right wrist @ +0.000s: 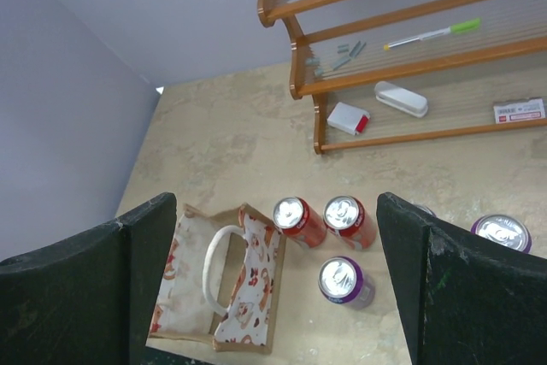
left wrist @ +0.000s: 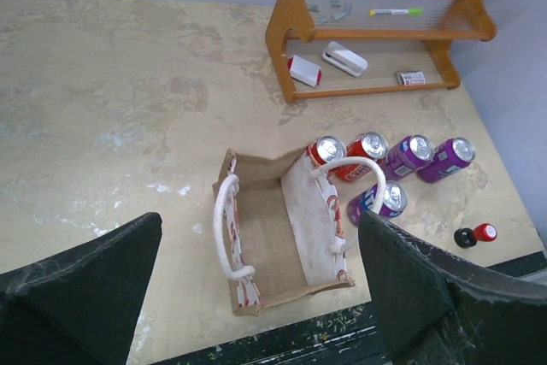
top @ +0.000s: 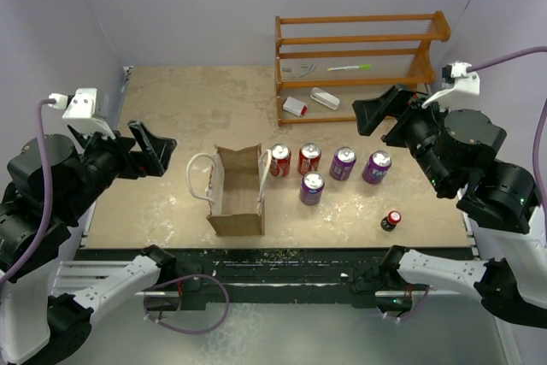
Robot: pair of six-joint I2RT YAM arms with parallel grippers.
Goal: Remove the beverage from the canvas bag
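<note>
- Left gripper [top: 152,153], right gripper [top: 380,115]: wide open, empty, either side of bag [top: 237,198].
- Bag looks soft, light; may tip.
- No beverage visible inside; likely rigid, slick, so pinch its sidewall.

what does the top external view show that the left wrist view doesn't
Only the top external: the two arm bodies and the right gripper, open. Only the left wrist: a small labelled box at the rack's right end, hidden behind the right arm from above. Both: the canvas bag, two red cans, three purple cans, the small red-capped bottle and the wooden rack.
</note>
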